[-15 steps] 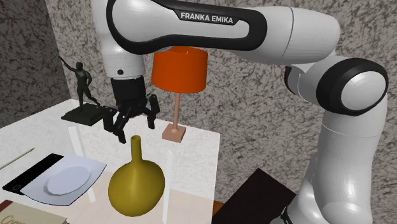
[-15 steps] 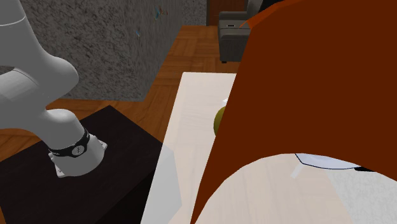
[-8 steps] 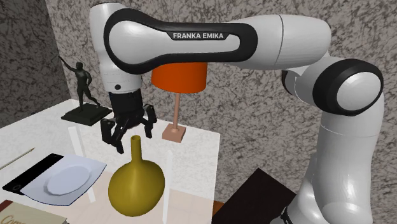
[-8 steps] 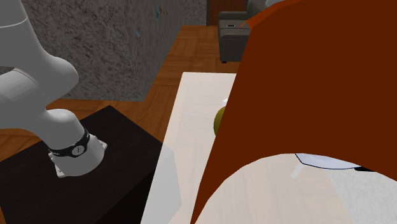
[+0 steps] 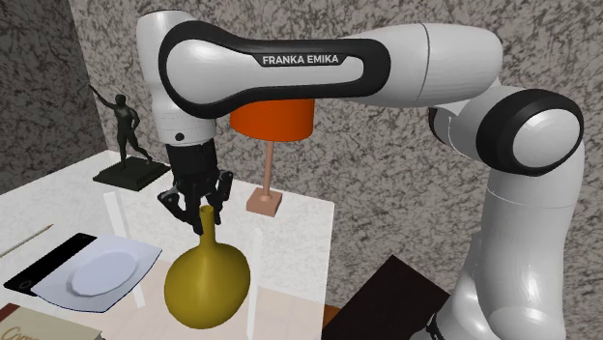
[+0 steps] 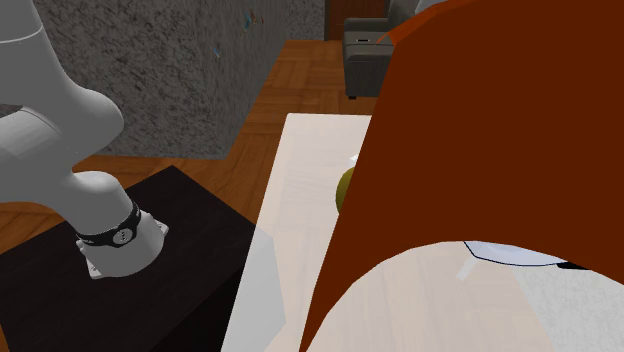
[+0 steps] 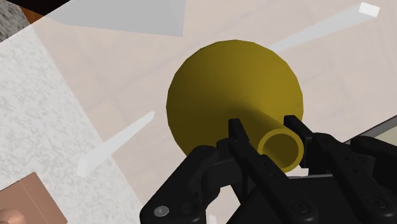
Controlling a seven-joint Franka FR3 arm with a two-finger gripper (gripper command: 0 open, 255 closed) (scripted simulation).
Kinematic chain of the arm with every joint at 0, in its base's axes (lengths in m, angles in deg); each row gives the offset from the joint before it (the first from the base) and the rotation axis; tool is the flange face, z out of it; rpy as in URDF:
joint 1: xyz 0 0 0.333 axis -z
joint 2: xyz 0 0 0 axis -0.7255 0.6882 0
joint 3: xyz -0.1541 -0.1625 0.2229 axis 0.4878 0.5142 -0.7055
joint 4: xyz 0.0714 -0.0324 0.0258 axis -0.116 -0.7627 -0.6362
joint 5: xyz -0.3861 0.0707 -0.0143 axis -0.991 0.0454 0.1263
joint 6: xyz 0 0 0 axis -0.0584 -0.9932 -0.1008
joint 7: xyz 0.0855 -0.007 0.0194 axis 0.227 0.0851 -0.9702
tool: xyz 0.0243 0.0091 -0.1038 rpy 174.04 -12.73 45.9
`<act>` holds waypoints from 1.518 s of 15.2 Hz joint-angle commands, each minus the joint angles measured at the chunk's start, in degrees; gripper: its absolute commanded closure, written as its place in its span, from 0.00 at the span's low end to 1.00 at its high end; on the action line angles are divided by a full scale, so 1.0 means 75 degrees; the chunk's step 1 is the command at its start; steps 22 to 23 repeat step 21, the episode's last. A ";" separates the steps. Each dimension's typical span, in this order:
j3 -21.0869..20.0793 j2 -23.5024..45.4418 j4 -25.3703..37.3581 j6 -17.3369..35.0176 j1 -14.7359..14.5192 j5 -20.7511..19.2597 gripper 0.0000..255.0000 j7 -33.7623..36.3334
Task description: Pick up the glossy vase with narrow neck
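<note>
Since half a second earlier, my pincer (image 5: 202,205) had sunk lower and its fingers (image 7: 240,137) had drawn inward. It was clenched on the narrow neck of the glossy olive-gold vase (image 5: 208,280), with one finger on each side just below the mouth. The vase stood upright on the pale table (image 5: 300,227), its round belly beneath my hand. In the shoulder view, a white plate (image 5: 101,272) lay at the vase's 9 o'clock. A dark statuette (image 5: 124,126) stood at its 11 o'clock, and an orange-shaded lamp (image 5: 272,108) at its 1 o'clock, behind my arm.
</note>
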 commanded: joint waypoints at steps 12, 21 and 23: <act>-0.0021 0.0109 0.0984 -0.0879 -0.0077 -0.0032 1.00 0.0082; -0.0041 0.0355 0.2081 -0.1735 -0.0204 -0.0113 1.00 0.0183; -0.0041 0.0355 0.2081 -0.1735 -0.0204 -0.0113 1.00 0.0183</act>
